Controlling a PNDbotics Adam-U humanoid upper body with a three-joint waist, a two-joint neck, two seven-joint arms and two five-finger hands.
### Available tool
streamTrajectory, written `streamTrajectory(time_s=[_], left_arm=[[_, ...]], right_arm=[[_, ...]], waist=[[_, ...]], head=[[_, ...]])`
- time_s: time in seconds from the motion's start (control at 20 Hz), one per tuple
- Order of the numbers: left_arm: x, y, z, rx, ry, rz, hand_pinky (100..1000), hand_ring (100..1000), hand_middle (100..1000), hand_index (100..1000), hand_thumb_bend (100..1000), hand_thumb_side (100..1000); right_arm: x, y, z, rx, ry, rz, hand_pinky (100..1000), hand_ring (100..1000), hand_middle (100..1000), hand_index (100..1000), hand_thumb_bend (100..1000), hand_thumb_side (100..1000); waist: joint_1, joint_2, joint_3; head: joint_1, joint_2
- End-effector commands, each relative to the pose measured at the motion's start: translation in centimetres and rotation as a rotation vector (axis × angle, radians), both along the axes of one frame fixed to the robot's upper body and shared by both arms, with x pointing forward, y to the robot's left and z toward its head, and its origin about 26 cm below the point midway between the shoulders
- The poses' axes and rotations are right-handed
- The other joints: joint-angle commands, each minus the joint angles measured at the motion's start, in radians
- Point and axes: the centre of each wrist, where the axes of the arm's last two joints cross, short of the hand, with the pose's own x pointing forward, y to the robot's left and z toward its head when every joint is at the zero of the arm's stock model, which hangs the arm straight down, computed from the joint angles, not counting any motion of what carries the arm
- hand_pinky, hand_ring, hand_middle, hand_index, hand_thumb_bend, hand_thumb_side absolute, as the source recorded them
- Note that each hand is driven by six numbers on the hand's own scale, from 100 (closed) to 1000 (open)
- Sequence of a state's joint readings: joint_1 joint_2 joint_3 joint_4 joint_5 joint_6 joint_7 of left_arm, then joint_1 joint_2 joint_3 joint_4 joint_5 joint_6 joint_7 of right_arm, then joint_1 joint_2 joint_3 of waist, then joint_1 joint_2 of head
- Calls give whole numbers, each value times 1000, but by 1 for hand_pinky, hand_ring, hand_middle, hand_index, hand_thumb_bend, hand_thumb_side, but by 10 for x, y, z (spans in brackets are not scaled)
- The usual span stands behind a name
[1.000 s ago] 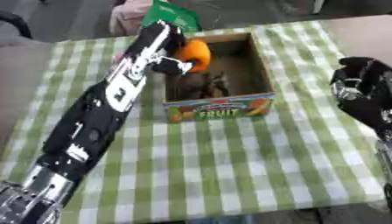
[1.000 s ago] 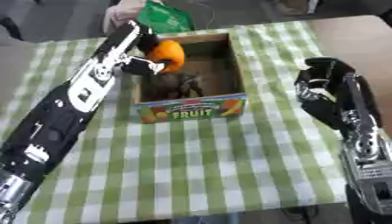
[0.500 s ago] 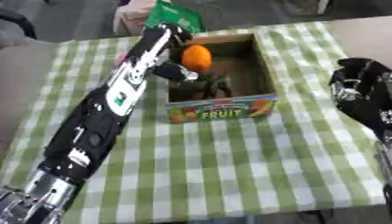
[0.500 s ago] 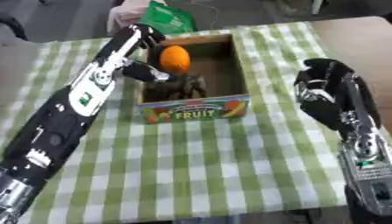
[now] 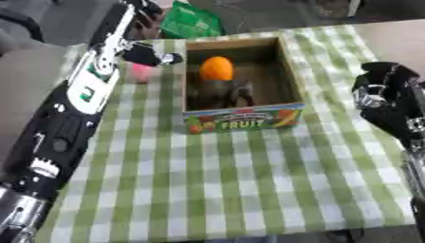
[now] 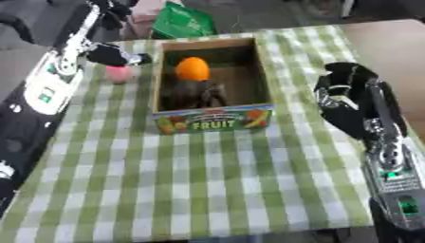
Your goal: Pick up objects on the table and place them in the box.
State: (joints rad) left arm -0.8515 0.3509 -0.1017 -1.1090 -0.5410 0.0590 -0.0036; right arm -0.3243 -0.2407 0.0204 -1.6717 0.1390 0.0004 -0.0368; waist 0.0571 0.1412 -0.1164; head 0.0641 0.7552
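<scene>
So, starting at the far left, the left hand (image 5: 141, 10) is up by the table's far edge, black fingers curled in with nothing in them as far as these views show, the long black-and-silver arm running back to the near left corner. Just beside that arm, on the cloth left of the box, sits one small pink object (image 5: 142, 72), rounded and smooth-looking; what it is I cannot make out. Beyond it at the far edge lies one green bag (image 6: 182, 21), glossy and crinkled like plastic.

Moving to the middle: one box (image 5: 244, 119), an open rectangular cardboard carton with brown inner walls and a printed front panel reading FRUIT among pictures of fruit. Inside, count two things: one orange (image 6: 192, 68), round and bright, lying toward the far end, and one dark lumpy object (image 6: 198, 93) just near of it, touching or almost touching the fruit, its shape too murky to name.

Under everything, one tablecloth (image 5: 249, 180), green-and-white checked, soft fabric, lying a little askew.

Over on the right, the right hand (image 6: 344, 97) hovers above the cloth well apart from the box, black fingers bent inward, holding nothing.
</scene>
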Motion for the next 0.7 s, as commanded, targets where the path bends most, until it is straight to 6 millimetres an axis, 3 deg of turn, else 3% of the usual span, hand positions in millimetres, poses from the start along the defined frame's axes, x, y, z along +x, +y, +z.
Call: streamTrajectory(time_s=[0.05,0.3,0.7], left_arm=[[2,29,7,9,5,98,686,631,601,728,813,100],[6,44,-16,35,72,181,682,628,599,725,817,112],[12,52,-50,80,136,275,673,620,590,720,804,128]], right_arm=[[0,-4,8,-8,-25,-6,640,659,559,723,100,171],[1,-4,8,-10,-25,-5,640,659,559,723,100,172],[1,-3,8,-13,-23,4,640,659,559,723,100,172]], waist=[[-3,-16,3],[-2,-15,3],[-7,-10,-22]], head=[[-6,-7],[-8,-8],[-4,-7]])
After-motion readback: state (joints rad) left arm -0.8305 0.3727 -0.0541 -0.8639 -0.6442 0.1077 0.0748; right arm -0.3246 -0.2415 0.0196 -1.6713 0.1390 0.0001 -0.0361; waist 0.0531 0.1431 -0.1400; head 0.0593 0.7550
